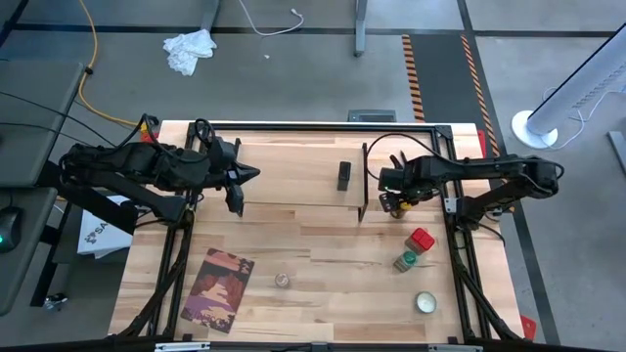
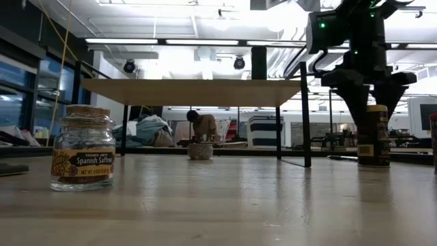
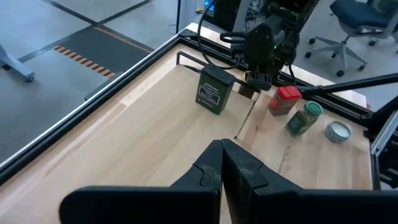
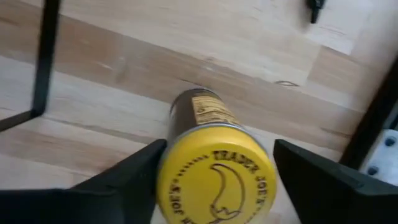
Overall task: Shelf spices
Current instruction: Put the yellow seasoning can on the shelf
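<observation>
The shelf [image 1: 293,171] is a light-wood board on thin black legs at the table's far middle. A black square tin [image 1: 344,176] stands on its right end. Just right of the shelf my right gripper [image 1: 396,202] points down, open, one finger [image 4: 134,180] on each side of the yellow-lidded jar's lid [image 4: 217,180]; the jar [image 2: 373,137] stands upright on the table. The red-topped container [image 1: 422,240] and the green-lidded jar [image 1: 406,259] stand nearer. A tiny clear jar [image 1: 283,281] stands near the front. My left gripper [image 1: 252,174] hovers shut over the shelf's left end.
A small round pale bowl stands near the front right corner, and a flat printed card [image 1: 217,288] lies at the front left. The shelf's black right legs [image 1: 364,196] stand close beside the yellow-lidded jar. Bare tabletop lies between the card and the jars.
</observation>
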